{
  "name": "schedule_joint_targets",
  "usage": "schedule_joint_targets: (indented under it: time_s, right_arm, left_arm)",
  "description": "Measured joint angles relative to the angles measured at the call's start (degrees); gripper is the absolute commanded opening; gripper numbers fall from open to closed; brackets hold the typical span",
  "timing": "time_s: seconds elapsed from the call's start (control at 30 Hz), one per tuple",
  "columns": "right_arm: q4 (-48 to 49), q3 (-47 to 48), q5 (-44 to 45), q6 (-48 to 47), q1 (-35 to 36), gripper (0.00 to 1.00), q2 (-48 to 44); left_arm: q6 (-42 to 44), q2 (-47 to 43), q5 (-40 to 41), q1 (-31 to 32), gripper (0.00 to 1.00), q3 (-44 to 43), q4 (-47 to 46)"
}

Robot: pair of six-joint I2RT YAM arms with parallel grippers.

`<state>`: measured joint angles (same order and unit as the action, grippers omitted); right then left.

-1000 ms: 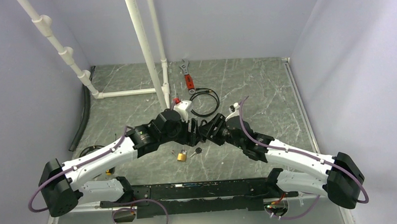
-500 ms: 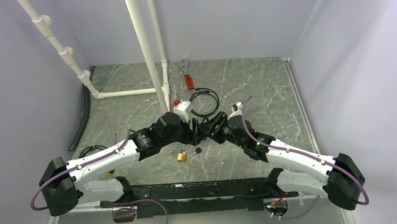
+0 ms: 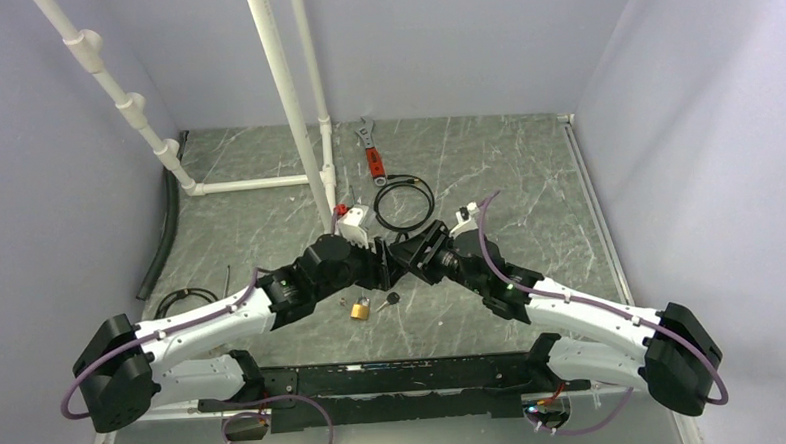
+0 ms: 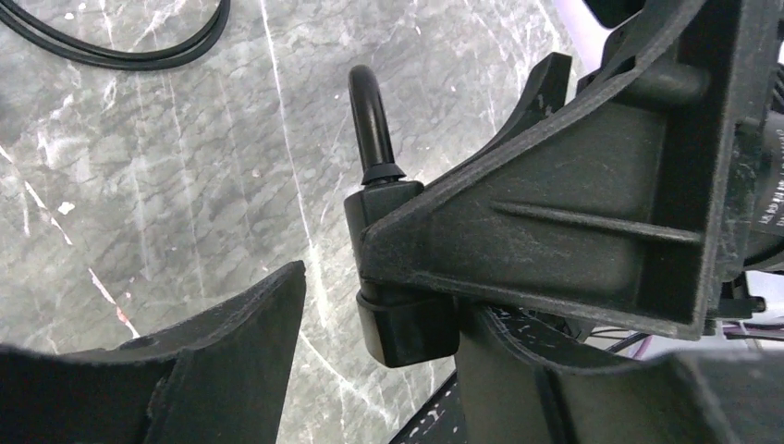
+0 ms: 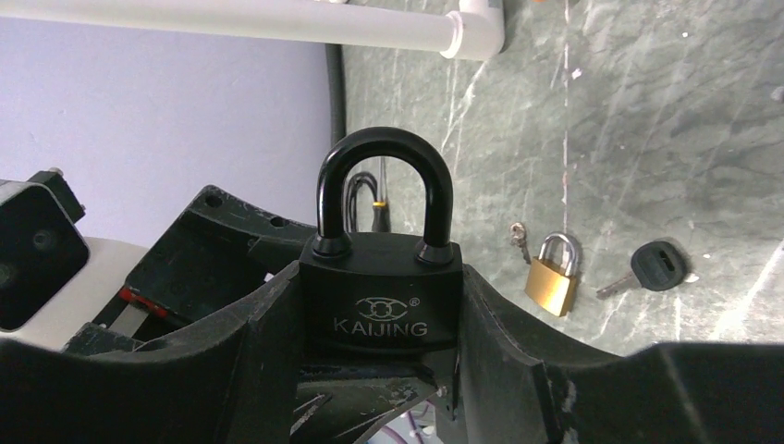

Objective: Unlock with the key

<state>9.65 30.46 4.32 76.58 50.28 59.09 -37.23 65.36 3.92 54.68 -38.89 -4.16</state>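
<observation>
Here the key (image 5: 647, 271) lies flat, blade toward the brass padlock (image 5: 551, 279); right fingers (image 5: 263, 347) clamp the black padlock (image 5: 381, 301), left fingers (image 4: 231, 365) apart.

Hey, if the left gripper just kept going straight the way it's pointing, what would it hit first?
Probably the black padlock clamped in the right gripper: it sits right ahead, roughly between the open jaws of the left gripper. Exact depth is unclear.

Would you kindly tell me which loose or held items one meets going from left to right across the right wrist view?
black padlock → brass padlock → key
</observation>
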Motion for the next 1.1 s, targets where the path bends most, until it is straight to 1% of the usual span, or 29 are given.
schedule_joint_targets:
  time_s: [0.03, 0.07, 0.1, 0.13, 0.2, 0.23, 0.3, 0.37, 0.43, 0.47, 0.57, 0.67, 0.73, 0.83, 0.9, 0.93, 0.97, 1.1]
  right_arm:
    - [0.39, -0.02, -0.28, 0.02, 0.0, 0.0, 0.13]
    - [0.76, 0.0, -0.55, 0.04, 0.0, 0.0, 0.22]
    - [1.16, -0.02, -0.63, 0.04, 0.0, 0.0, 0.33]
    - [1.51, -0.02, -0.74, 0.04, 0.0, 0.01, 0.5]
    - [2.05, -0.02, -0.59, 0.02, -0.11, 0.05, 0.7]
    - [2.34, -0.02, -0.57, -0.02, -0.11, 0.1, 0.83]
    - [2.45, -0.04, -0.57, -0.04, -0.11, 0.28, 0.94]
    - [2.45, -0.04, -0.55, -0.11, -0.11, 0.54, 0.98]
    - [2.47, -0.04, -0.57, -0.26, -0.11, 0.77, 0.98]
    - [2.54, -0.02, -0.59, -0.44, -0.02, 0.82, 0.98]
    - [1.95, 0.02, -0.68, -2.03, 0.57, 0.86, -0.09]
    - [-0.85, 0.46, 1.2, -4.33, 0.92, 0.94, -2.01]
    - [-3.58, 1.11, 3.32, -6.03, 0.9, 0.96, -3.3]
    - [-6.36, 1.64, 6.25, -8.2, 0.9, 0.96, -4.96]
    - [-7.98, 1.64, 7.85, -9.46, 0.9, 0.95, -5.7]
    - [-9.81, 1.62, 9.46, -11.06, 0.9, 0.92, -5.9]
    - [-9.94, 1.62, 9.53, -11.1, 0.9, 0.9, -5.9]
    - [-9.51, 0.02, 9.86, -15.3, 0.9, 0.88, -4.96]
  left_arm:
    - [-0.04, -0.37, -0.04, 0.07, 0.48, 0.61, -1.16]
    - [-0.24, -0.68, -0.04, 0.17, 0.31, 1.01, -1.9]
    - [-0.55, -0.94, -0.31, 0.31, 0.08, 1.36, -2.95]
    - [-0.98, -1.11, -0.83, 0.52, 0.0, 1.49, -3.89]
    - [-0.66, -1.38, -0.04, 0.85, 0.0, 1.55, -4.26]
    - [-0.7, -1.38, 0.22, 0.87, 0.0, 1.55, -4.24]
    - [-0.68, -1.38, 0.83, 0.87, 0.0, 1.55, -3.98]
    - [-0.72, -1.44, 1.07, 0.92, 0.0, 1.55, -3.85]
    - [-0.9, -1.79, 1.4, 0.98, 0.0, 1.73, -3.78]
    - [-0.96, -2.23, 1.7, 1.07, 0.0, 2.03, -3.72]
    - [-1.46, -4.7, 6.95, 0.55, 0.0, 3.89, -0.94]
    - [-2.78, -7.85, 14.69, -0.31, 0.0, 6.27, 4.42]
    - [-4.42, -9.46, 19.82, -0.37, 0.0, 7.28, 8.74]
    - [-8.02, -11.19, 27.12, -0.37, 0.0, 9.29, 14.29]
    - [-10.67, -12.17, 30.47, -0.37, 0.0, 11.02, 16.63]
    - [-14.1, -12.83, 33.9, -0.37, 0.0, 13.05, 20.5]
    - [-14.1, -12.83, 33.9, -0.37, 0.0, 13.05, 20.5]
    - [-19.65, -11.19, 37.48, -0.37, 0.0, 13.55, 24.72]
